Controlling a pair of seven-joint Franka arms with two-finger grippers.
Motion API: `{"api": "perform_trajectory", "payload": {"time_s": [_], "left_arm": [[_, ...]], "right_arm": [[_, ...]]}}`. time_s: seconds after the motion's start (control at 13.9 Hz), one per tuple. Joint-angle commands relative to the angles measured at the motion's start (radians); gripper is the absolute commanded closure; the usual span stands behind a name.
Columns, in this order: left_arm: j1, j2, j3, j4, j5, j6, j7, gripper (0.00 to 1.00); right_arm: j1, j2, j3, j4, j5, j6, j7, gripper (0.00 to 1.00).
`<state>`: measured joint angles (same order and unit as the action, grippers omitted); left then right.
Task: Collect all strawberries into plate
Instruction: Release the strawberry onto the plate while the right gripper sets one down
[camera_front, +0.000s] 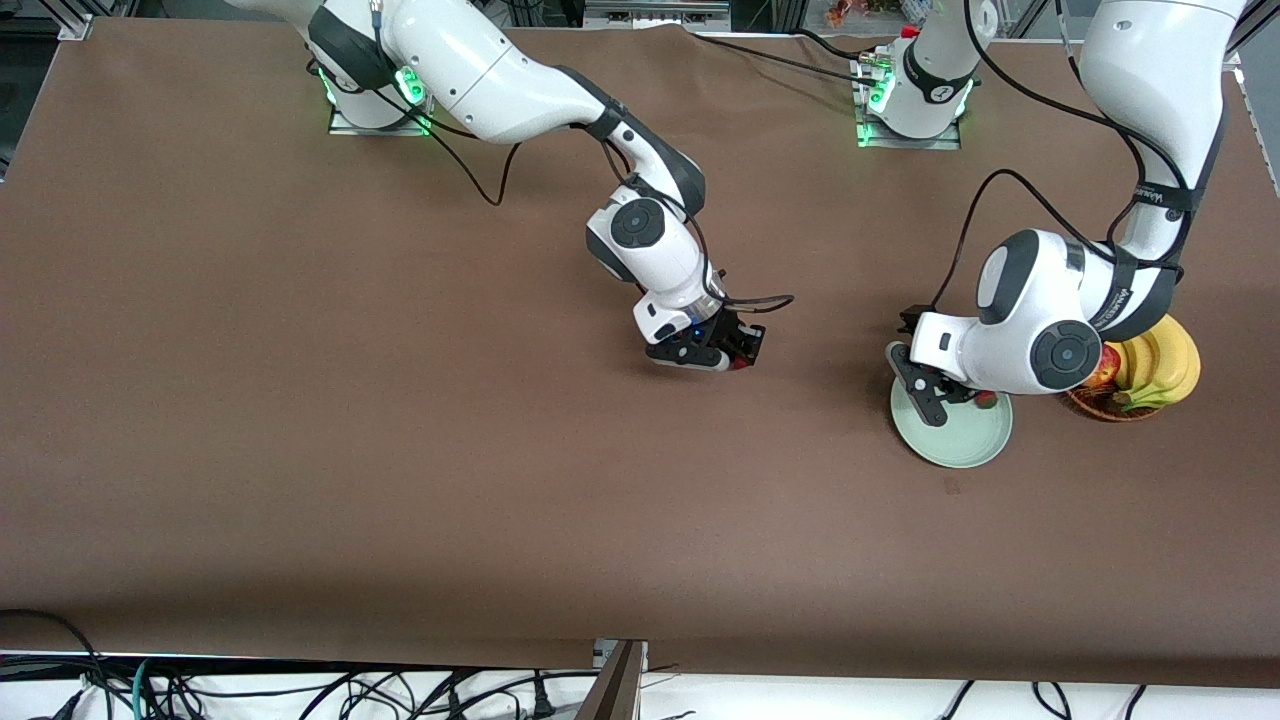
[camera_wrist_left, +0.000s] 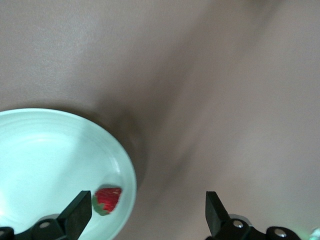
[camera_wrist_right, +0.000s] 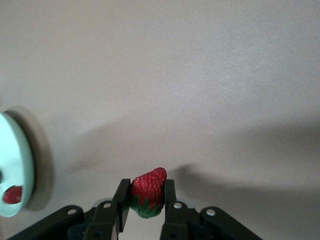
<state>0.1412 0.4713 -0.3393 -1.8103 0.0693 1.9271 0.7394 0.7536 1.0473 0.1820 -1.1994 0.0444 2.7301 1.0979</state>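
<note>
The pale green plate (camera_front: 960, 445) lies toward the left arm's end of the table. One strawberry (camera_front: 986, 400) rests in it near the rim, and it also shows in the left wrist view as the strawberry (camera_wrist_left: 107, 199) on the plate (camera_wrist_left: 50, 150). My left gripper (camera_front: 935, 392) hovers open over the plate's edge, and the gripper (camera_wrist_left: 147, 205) has nothing between its fingers. Over the middle of the table my right gripper (camera_front: 735, 355) is shut on a second strawberry (camera_wrist_right: 148, 192). The right wrist view also catches the plate (camera_wrist_right: 10, 150) and its berry (camera_wrist_right: 12, 194).
A brown wicker basket (camera_front: 1105, 408) stands beside the plate at the left arm's end, holding yellow bananas (camera_front: 1160, 365) and a red apple (camera_front: 1103, 368). The left arm's forearm hangs over the basket. The brown tabletop (camera_front: 400, 400) stretches wide toward the right arm's end.
</note>
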Motion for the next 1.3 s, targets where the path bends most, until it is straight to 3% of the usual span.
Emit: {"api": "perform_trajectory", "payload": {"time_s": [0.0,0.22,0.65,0.94,1.23], "left_arm": [[-0.005,-0.023,-0.098,0.014,-0.013,-0.046,-0.267,0.0],[-0.017,-0.016,-0.15,0.012,-0.011,-0.024,-0.474,0.0],[-0.06,0.036,-0.158,-0.004,-0.013,0.14,-0.529,0.0],[-0.113,0.096,-0.156,0.012,-0.008,0.382,-0.532,0.0],[-0.193,0.194,-0.147,0.017,0.004,0.611,-0.664,0.0]], "right_arm": [[0.004,0.022,-0.019,0.043,-0.012,-0.003,-0.016,0.0],[-0.013,-0.012,-0.039,0.044,-0.018,-0.056,-0.039,0.0],[-0.189,-0.191,-0.042,0.052,-0.012,-0.54,-0.421,0.0],[-0.325,-0.289,-0.042,0.05,-0.009,-0.801,-0.597,0.0],[-0.446,-0.42,-0.047,0.05,-0.011,-1.085,-0.789,0.0]]}}
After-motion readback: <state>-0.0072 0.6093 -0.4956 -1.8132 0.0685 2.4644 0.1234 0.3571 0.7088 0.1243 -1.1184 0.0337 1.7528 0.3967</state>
